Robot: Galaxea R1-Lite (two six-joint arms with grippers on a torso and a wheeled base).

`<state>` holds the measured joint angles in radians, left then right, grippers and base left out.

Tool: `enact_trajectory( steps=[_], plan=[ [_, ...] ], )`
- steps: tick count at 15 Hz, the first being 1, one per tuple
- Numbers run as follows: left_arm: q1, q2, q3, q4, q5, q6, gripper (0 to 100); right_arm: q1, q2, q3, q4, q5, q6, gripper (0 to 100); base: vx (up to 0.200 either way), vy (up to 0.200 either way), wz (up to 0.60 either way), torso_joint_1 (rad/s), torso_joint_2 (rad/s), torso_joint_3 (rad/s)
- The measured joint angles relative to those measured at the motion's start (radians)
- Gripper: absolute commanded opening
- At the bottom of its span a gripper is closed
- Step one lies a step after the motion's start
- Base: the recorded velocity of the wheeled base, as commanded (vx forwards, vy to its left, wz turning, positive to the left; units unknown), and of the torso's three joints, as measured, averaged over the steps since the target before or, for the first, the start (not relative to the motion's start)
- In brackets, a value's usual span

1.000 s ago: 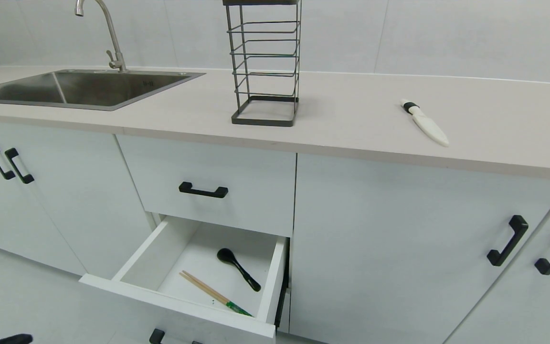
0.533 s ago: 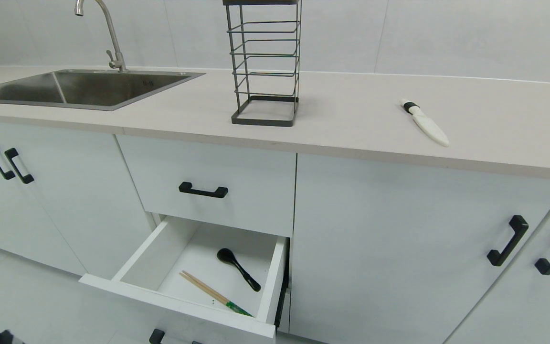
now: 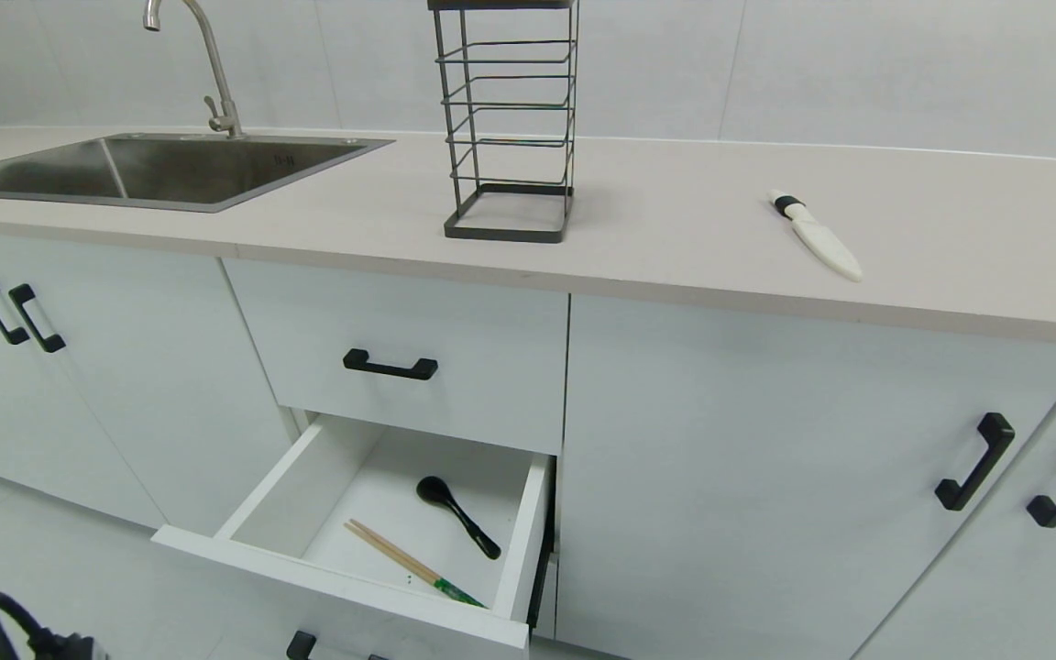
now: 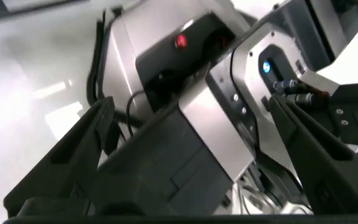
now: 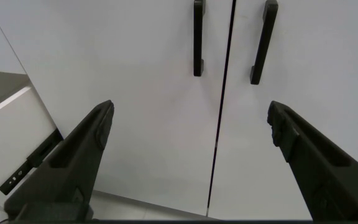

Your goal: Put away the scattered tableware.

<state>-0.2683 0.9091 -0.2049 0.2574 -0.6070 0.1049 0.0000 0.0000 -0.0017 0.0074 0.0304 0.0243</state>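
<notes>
My left gripper (image 4: 189, 106) has its two dark fingers (image 4: 73, 165) spread wide apart. My right gripper (image 5: 190, 109) is the same, its fingers (image 5: 73, 162) well separated and pointed at the white cabinet doors (image 5: 135, 124). There a pair of black door handles (image 5: 198, 37) stands upright, one on each side of the seam between the doors. The white side wall of the open drawer (image 3: 345, 587) sits at the edge of that right wrist view. From my head camera, the drawer is pulled out low in the cabinet front. It holds a black spoon (image 3: 456, 515) lying flat, with a pair of chopsticks (image 3: 409, 564) just beside it, nearer the drawer's front. Their green ends point toward the drawer's right front corner. Directly above is a closed drawer (image 3: 455, 321) with a black handle (image 3: 390, 367). A white knife (image 3: 815, 235) with a black band near one end lies on the countertop (image 3: 675, 247), well to the right of the black wire rack (image 3: 510, 128), which stands upright near the middle of the counter. Over on the left are the steel sink (image 3: 170, 170) and, behind it, the curved faucet (image 3: 207, 64).
</notes>
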Motion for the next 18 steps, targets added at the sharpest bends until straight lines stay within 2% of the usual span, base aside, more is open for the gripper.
enact_trajectory(
  steps=[2,7,10,13,15,16,18],
  plan=[
    [0.001,0.034,0.000,0.011,0.027,-0.013,100,0.000,0.000,0.000,0.000,0.000,-0.001,100,0.000,0.000,0.00,0.000,0.00,0.000],
    [0.002,0.080,-0.008,0.051,0.039,-0.015,100,0.000,0.000,0.000,0.000,0.000,0.000,100,0.000,0.000,0.00,0.000,0.00,0.000],
    [0.005,0.124,-0.016,0.048,0.087,-0.021,100,0.000,0.000,0.000,0.000,0.000,0.000,100,0.000,0.000,0.00,0.000,0.00,0.000],
    [0.026,0.210,-0.031,-0.028,0.201,-0.021,100,0.000,0.000,0.000,0.000,0.000,0.000,100,0.000,0.000,0.00,0.000,0.00,0.000],
    [0.044,0.273,-0.039,-0.102,0.270,-0.002,100,0.000,0.000,0.000,0.000,0.000,0.000,100,0.000,0.000,0.00,0.000,0.00,0.000],
    [0.048,0.300,-0.042,-0.120,0.293,0.023,100,0.000,0.000,0.000,0.000,0.000,0.000,100,0.000,0.000,0.00,0.000,0.00,0.000],
    [0.052,0.373,-0.058,-0.168,0.327,0.109,100,0.000,0.000,0.000,0.000,0.000,-0.001,100,0.000,0.000,0.00,0.000,0.00,0.000]
  ],
)
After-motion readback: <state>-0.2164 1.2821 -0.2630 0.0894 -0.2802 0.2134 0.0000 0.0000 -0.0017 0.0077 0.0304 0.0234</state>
